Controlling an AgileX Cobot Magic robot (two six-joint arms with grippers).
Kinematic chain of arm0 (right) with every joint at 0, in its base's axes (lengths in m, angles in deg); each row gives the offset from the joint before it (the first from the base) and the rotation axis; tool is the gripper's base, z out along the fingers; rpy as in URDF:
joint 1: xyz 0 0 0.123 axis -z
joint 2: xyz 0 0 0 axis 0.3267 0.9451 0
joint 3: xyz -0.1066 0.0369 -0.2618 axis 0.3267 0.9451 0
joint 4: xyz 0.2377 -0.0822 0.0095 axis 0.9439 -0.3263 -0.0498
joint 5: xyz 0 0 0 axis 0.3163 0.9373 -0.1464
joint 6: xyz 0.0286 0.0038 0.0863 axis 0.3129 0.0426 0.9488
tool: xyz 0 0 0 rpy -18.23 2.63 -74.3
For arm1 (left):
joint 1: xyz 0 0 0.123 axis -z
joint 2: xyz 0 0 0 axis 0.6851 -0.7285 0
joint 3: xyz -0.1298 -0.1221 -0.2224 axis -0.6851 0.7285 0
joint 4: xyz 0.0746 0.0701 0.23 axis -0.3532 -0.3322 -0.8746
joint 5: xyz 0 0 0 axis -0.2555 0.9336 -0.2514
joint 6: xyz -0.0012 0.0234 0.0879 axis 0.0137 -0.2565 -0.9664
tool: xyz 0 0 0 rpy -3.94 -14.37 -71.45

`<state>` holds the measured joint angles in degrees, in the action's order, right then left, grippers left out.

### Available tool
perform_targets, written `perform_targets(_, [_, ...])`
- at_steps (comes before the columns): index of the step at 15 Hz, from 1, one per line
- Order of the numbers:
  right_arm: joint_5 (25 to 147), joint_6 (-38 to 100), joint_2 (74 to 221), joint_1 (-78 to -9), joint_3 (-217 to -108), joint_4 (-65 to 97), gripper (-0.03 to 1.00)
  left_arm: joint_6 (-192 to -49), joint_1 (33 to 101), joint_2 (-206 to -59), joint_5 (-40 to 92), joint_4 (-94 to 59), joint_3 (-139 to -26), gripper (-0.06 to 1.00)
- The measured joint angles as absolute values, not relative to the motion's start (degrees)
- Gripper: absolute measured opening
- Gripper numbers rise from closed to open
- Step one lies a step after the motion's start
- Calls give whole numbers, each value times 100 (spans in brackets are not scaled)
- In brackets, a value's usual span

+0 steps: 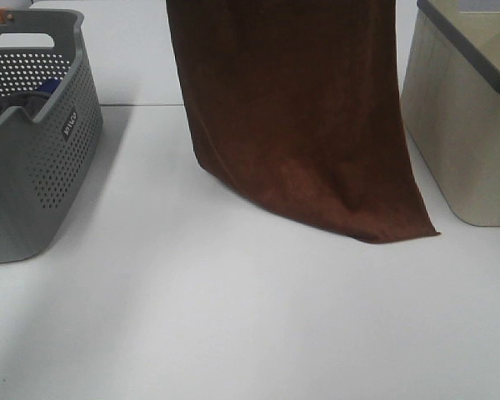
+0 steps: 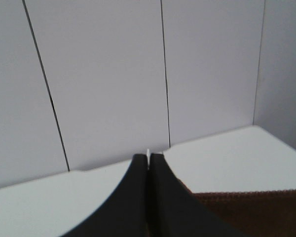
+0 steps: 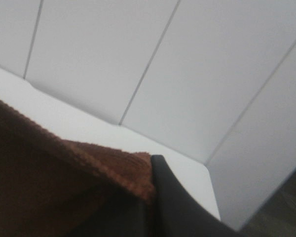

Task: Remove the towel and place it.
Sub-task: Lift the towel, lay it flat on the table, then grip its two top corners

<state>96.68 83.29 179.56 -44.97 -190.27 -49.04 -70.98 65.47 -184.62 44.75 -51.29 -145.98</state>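
I take the grey basket (image 1: 42, 167) as my mark. It stands on the white table (image 1: 233, 317) with dark and blue cloths (image 1: 17, 104) bundled inside it.

The towel (image 1: 292, 108) is out of the basket. It hangs as a broad dark brown sheet to the basket's right in the high view, near it but not touching. Its upper part runs out of the top of that view. The bottom edge slopes down away from the basket, and the corner farthest from the basket hangs above the table. Past the towel, on the side away from the basket, stands a beige bin (image 1: 467, 133) with a grey rim, well apart from the basket.

My left gripper (image 2: 148, 157) is fully closed, its black fingertips pressed together with only a sliver of light between them. The towel's top edge runs straight out from the side of one finger, low down, so I read it as pinched there.

My right gripper (image 3: 150, 163) is closed too. The plush cloth is folded over one finger and clamped against the other, with a corner of the towel poking up at the tips.

Both claws point at a pale panelled wall (image 2: 103, 74).
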Motion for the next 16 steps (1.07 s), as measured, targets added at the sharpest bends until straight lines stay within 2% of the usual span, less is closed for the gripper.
perform_targets(2, [8854,8455,18116,-4348,-19268,-4904,0,-6823,6347,-18496,3691,-5129,-14598,0])
perform_targets(3, [8379,8495,18242,-4273,-19692,-4904,0,-6726,6204,-18502,2837,-5134,-14598,0])
perform_targets(5, [8121,8518,18242,-4256,-20219,-4955,0,-6709,6146,-18502,1714,-5163,-14603,0])
perform_targets(7, [8230,8512,18208,-4256,-20356,-5001,0,-6731,6146,-18502,1519,-5197,-14609,0])
perform_targets(11, [9662,8472,18443,-4262,-20368,-4669,0,-6743,6215,-18582,3032,-5106,-14609,0])
perform_targets(12, [10098,8438,18557,-4302,-20368,-4394,0,-6743,6295,-18588,3765,-4968,-14609,0])
perform_targets(13, [11089,7830,18769,-4319,-20368,-3483,0,-6892,6404,-18588,5346,-4630,-14609,0])
perform_targets(16, [12447,6421,18935,-4308,-20368,-1913,0,-7476,6450,-18588,7254,-4017,-14609,0])
